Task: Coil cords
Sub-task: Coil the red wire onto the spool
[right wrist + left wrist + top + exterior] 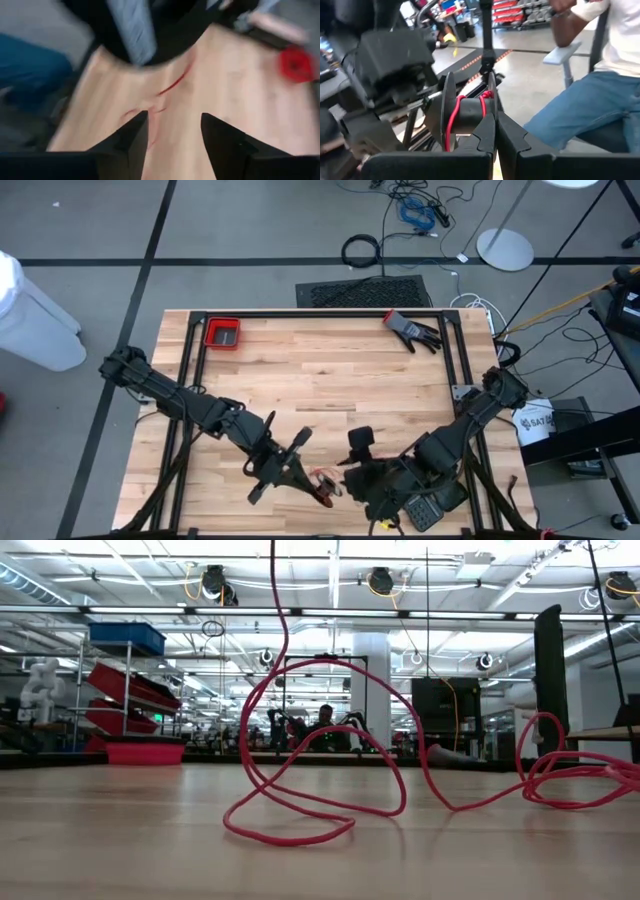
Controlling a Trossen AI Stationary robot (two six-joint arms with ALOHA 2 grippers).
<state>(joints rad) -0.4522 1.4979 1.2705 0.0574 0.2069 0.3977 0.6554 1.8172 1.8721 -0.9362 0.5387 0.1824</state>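
High view: both arms reach to the near edge of the wooden table (320, 370), with the left gripper (305, 480) and the right gripper (372, 480) close together and a small tangle of the red cord (322, 483) between them. Left wrist view shows the left gripper (496, 127) with its fingers pressed together right at a black spool (465, 116) that has a few turns of red cord (451, 122) wound around it; a person in jeans (585, 105) sits beyond. Right wrist view shows the right gripper (174, 131) with its fingers spread apart and nothing between them, above the table where blurred streaks of the cord (172, 85) lie. Low view shows the cord (320, 785) looping loosely across the tabletop and rising upward out of the picture. A red tray (222, 333) and a glove (412, 330) sit at the far side.
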